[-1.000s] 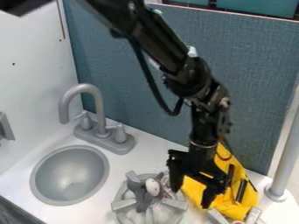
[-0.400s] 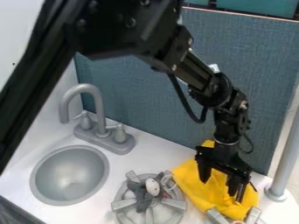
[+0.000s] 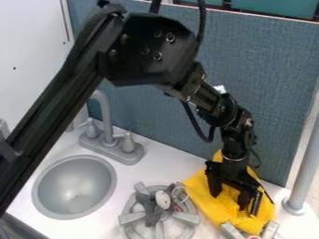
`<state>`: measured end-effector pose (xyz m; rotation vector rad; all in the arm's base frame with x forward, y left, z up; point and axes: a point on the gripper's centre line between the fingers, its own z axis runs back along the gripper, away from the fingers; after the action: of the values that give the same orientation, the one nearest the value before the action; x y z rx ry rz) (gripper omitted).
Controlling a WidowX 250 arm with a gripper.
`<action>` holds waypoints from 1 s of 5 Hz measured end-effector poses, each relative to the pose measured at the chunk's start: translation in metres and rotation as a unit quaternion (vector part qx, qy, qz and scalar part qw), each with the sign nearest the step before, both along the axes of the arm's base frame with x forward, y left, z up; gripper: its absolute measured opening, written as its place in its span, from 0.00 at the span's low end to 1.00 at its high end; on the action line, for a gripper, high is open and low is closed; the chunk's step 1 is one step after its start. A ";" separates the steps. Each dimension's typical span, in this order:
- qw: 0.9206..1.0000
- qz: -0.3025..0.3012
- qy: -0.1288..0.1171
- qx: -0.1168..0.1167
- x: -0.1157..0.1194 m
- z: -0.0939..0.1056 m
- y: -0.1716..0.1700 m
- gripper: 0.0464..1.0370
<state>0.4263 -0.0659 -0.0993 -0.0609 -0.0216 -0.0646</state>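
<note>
Yellow cloth (image 3: 207, 201), long axis slanting upper left to lower right, claw (image 3: 229, 201) over it, 2 fingers spread wide

Cloth (image 3: 213, 207) right of the burner (image 3: 133, 227), sink (image 3: 73, 189) left, faucet (image 3: 105, 116) behind the sink.

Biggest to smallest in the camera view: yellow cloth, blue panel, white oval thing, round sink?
1. Blue panel
2. Round sink and yellow cloth: too close to rank, with the gripper covering part of the cloth
3. White oval thing
</note>
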 end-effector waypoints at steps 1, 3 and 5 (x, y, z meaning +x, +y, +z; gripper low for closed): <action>1.000 -0.011 -0.006 -0.009 0.009 -0.004 0.012 0.96; 0.998 0.048 0.003 0.036 -0.003 -0.007 0.075 0.96; 0.988 0.142 0.004 0.060 -0.020 -0.006 0.127 0.96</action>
<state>0.4063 0.0607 -0.1049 0.0625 -0.0179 0.2196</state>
